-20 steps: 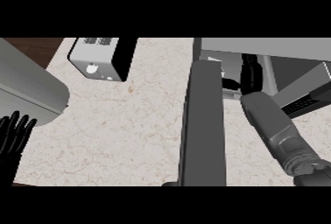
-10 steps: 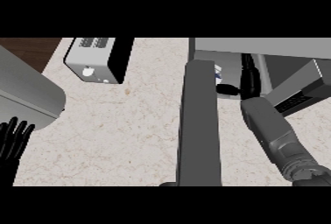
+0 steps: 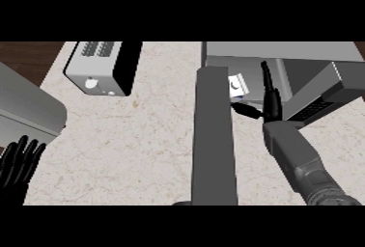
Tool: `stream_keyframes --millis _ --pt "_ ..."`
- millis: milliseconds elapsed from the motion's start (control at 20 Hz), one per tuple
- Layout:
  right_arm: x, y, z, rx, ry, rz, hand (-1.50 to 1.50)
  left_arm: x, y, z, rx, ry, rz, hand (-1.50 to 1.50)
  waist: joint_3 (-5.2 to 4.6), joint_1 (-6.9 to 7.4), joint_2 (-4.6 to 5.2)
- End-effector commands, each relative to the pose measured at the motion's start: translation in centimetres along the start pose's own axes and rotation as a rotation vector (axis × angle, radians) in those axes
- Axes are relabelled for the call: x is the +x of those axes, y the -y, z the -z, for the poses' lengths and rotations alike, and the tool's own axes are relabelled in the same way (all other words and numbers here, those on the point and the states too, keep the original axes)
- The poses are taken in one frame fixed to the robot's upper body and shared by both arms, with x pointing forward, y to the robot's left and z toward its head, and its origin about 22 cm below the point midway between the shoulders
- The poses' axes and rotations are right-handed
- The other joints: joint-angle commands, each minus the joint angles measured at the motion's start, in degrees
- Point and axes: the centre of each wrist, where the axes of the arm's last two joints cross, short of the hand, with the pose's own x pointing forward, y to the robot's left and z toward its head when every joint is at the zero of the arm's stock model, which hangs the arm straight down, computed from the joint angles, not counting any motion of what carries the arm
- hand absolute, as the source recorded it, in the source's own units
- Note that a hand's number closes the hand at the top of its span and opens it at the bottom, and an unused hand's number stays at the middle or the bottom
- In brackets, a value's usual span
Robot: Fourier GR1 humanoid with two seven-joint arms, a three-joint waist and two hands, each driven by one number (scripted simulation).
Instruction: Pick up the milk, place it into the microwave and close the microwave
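**Ana:** What is closest to you?

**Me:** My left hand [image 3: 18,161] rests at the low left edge. Its fingers are up and spread, and it holds nothing. The desk [image 3: 135,144] is pale stone with thin brown veins, flat and smooth.

**Ana:** And the other arm?

**Me:** My grey right arm runs up beside the microwave door [image 3: 214,144]. The door is open and I see it edge-on, a long, dark grey, hard slab. My right hand [image 3: 271,103] is at the mouth of the microwave [image 3: 278,50]. Its fingers [image 3: 265,79] are straight and not curled round anything. The thumb sticks out sideways, low by the carton.

**Ana:** Where is the milk?

**Me:** The milk [image 3: 237,85] is a small white carton with a blue mark. It stands upright in that mouth, between the door and my fingers. I cannot tell if they touch it.

**Ana:** How will it handle?

**Me:** I think it is light, with thin card walls that dent if squeezed. I would hold its flat sides near the middle, thumb on one side and fingers on the other. Far off on the left sits a boxy toaster [image 3: 100,67], pale with a black side.
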Motion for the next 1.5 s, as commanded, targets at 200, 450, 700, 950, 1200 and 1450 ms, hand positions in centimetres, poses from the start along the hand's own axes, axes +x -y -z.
stream_keyframes --millis 200,450,700,950,1200,1450 --pt "-1.5 -1.9 -4.3 0.092 -0.011 0.233 -1.50 -0.2 1.8 -1.3 -0.134 -0.018 -0.088 -1.50 -0.11 -1.79 -0.86" --pt "-3.2 -2.3 -8.5 0.165 0.002 0.395 -1.50 -0.4 2.7 -0.7 -0.192 -0.046 -0.124 -1.50 -0.19 -3.48 -1.45" --pt "-4.9 -0.7 -12.2 0.177 0.001 0.452 -1.50 -1.0 4.0 -0.7 -0.273 -0.053 -0.124 -1.50 -0.24 -3.91 -1.57" --pt "-4.6 0.0 -14.6 0.172 0.004 0.422 -1.50 -0.3 5.0 0.5 -0.363 -0.045 -0.081 -1.50 -0.33 -4.73 -1.92" --pt "-4.3 4.1 -14.1 0.128 0.020 0.540 -1.50 -0.2 9.1 2.6 -0.420 -0.039 -0.038 1.50 -0.28 -4.39 -1.72" --pt "-3.2 7.2 -16.1 0.097 0.052 0.554 1.50 -1.4 12.6 7.7 -0.484 -0.046 0.001 1.50 -0.26 -4.48 -1.43"
